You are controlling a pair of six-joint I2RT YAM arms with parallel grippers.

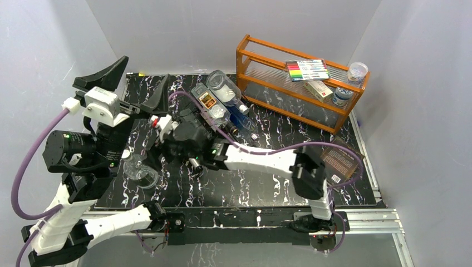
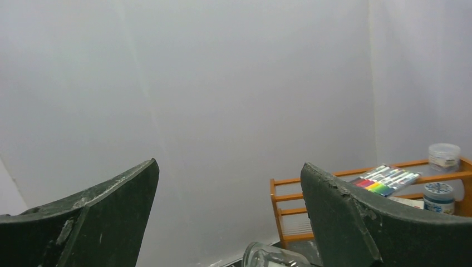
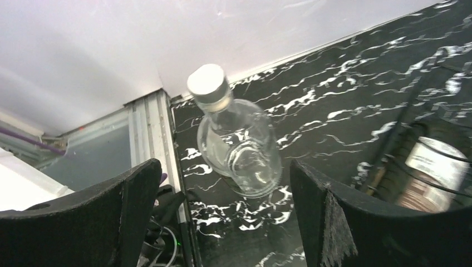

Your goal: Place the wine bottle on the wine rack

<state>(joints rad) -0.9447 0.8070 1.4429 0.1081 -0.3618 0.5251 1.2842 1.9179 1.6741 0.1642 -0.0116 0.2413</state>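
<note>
A clear glass wine bottle (image 1: 139, 171) with a silver cap stands upright on the black marbled table near its left edge. In the right wrist view the bottle (image 3: 236, 147) stands cap up, just ahead of my open, empty right gripper (image 3: 222, 222). That gripper (image 1: 167, 150) reaches left across the table. The black wire wine rack (image 1: 214, 119) stands at the back middle and holds several bottles; its edge shows in the right wrist view (image 3: 392, 144). My left gripper (image 1: 144, 67) is raised high, open and empty (image 2: 228, 164).
An orange wooden shelf (image 1: 261, 55) at the back right carries a marker set (image 1: 307, 69), a small box and two jars. A dark flat book (image 1: 340, 158) lies at the right. White walls enclose the table. A purple cable (image 1: 289, 147) runs along my right arm.
</note>
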